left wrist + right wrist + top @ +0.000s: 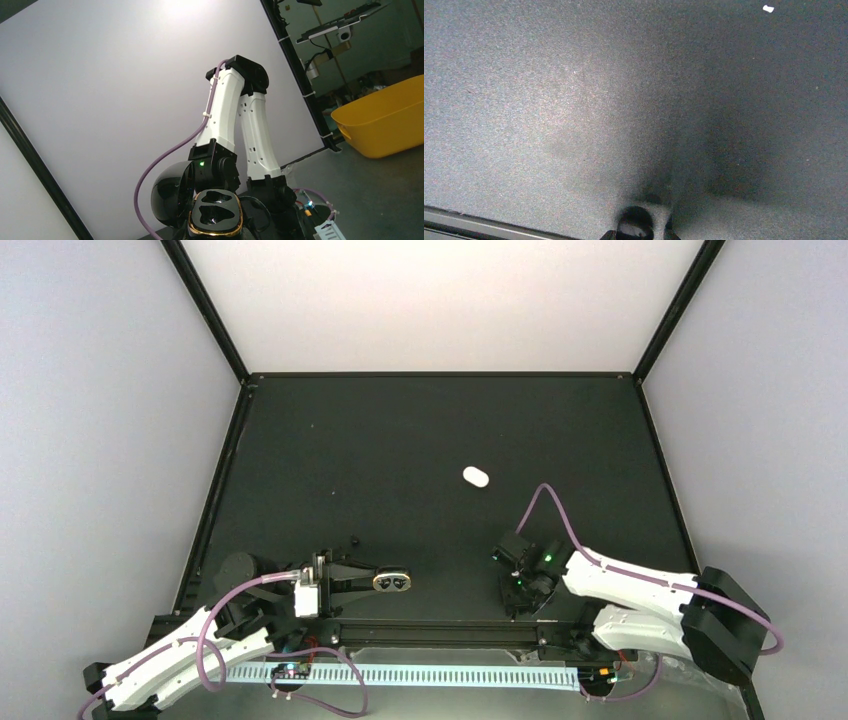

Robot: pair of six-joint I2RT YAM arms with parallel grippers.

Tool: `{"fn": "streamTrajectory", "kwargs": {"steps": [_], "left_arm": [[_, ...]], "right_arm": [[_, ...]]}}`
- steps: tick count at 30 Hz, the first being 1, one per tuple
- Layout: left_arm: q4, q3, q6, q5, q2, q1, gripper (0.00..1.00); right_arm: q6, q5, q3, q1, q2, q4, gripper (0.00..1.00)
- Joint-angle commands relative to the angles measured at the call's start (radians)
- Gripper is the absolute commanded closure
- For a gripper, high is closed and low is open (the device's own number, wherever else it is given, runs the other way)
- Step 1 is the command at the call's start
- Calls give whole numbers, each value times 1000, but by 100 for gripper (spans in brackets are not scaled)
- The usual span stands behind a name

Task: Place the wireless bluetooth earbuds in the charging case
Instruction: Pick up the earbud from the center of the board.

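My left gripper (385, 581) is shut on the charging case (215, 215) and holds it near the table's front edge. The case is open, with a dark inner face, a gold rim and two empty sockets; its glossy black lid (172, 200) stands open to the left. My right gripper (517, 575) points down close to the mat. In the right wrist view a tiny black earbud (636, 227) lies between its fingertips, with a strip of mat showing on the bud's right side. A tiny dark bit (354, 538) lies above the left gripper; it is too small to identify.
A small white oval (476, 477) lies on the black mat (400, 440) mid-table. A white speck (768, 8) lies on the mat far from the right gripper. The right arm (225, 115) rises opposite the case. A yellow tub (385, 120) stands beyond the table.
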Motion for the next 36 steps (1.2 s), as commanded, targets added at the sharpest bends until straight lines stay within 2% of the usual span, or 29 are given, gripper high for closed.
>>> {"fn": "streamTrajectory", "kwargs": {"steps": [1,11,25,31,36], "left_arm": [[-12,5,12,10,-13,-6,98],[-17,5,14,6,-14,-6,98],[-26,6,24,-16,-10,-6,98],[-18,3,25,-53,-6,-6,98],[19,6,26,-79,19,-6,98]], "right_arm": [[3,28,-28,0,52,108,78],[-30,40,18,1,93,138,87],[-234,189,329,-29,272,198,89],[-324,267,371,-30,169,280,89],[-443,309,327,-29,-32,425,89]]}}
